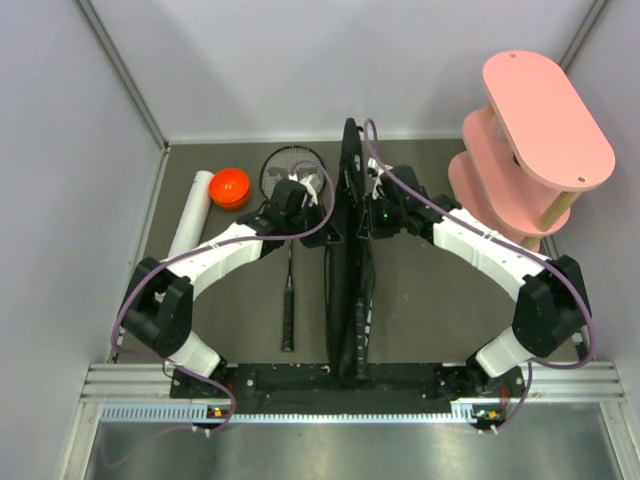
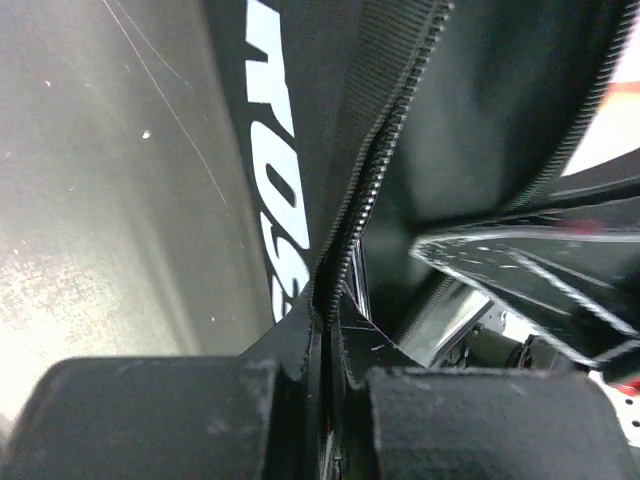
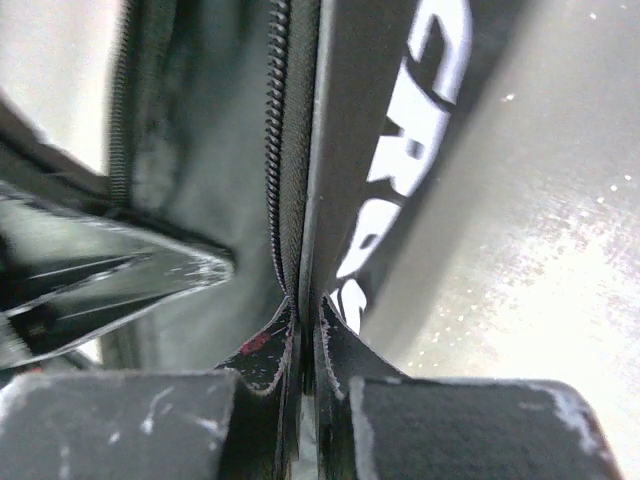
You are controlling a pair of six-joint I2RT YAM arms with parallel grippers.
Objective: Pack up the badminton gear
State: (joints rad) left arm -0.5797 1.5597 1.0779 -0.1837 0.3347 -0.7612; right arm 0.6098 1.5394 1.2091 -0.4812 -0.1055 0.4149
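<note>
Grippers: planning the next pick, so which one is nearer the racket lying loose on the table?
The left gripper; the racket lies on its side of the upright bag, while the right gripper is across the bag.

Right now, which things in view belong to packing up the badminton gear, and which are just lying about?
Part of the job:
- black bag, on edge, pinched at its zipper by the left end effector and right end effector
- racket on the table
- white tube

Just lying about:
- orange bowl
- pink shelf
</note>
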